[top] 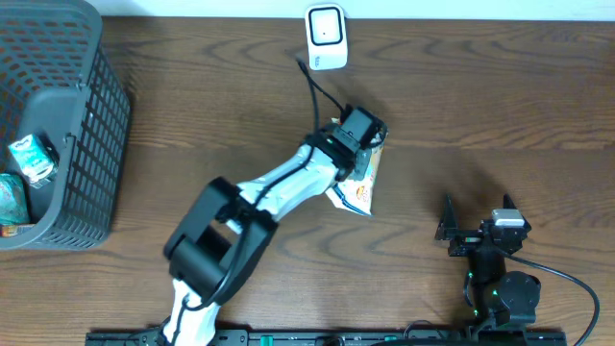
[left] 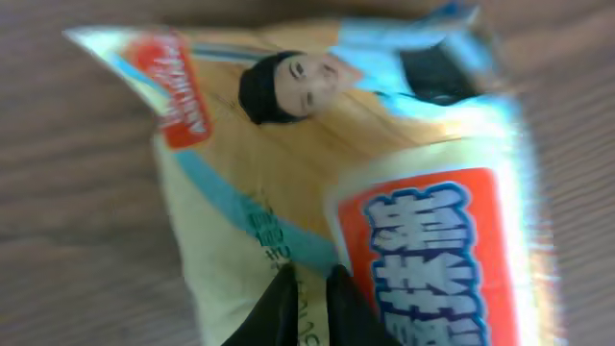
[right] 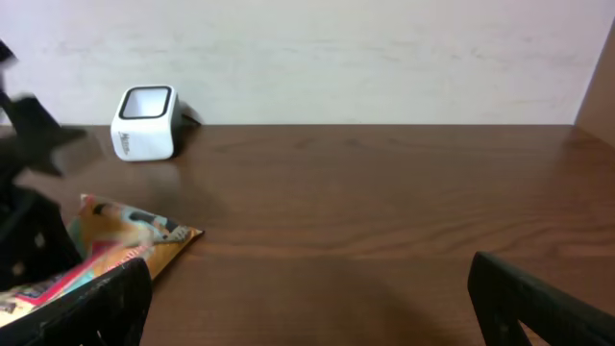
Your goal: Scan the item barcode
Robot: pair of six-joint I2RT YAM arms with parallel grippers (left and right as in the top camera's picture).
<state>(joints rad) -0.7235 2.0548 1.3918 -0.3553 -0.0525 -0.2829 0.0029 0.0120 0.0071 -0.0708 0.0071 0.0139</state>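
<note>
Left gripper (left: pixel 309 286) clenched on snack packet (left: pixel 288 163) — dark wood table (right: pixel 384 192), pale wall (right: pixel 384 58) behind far edge; right gripper (right: pixel 307 274) splayed wide; packet print blurred.

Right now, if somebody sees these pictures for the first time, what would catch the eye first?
The colourful snack packet in the middle of the table, with the left gripper shut on it. Next come the white scanner at the far edge and the dark basket on the left, with a few items inside. The right gripper stands open near the front edge.
</note>
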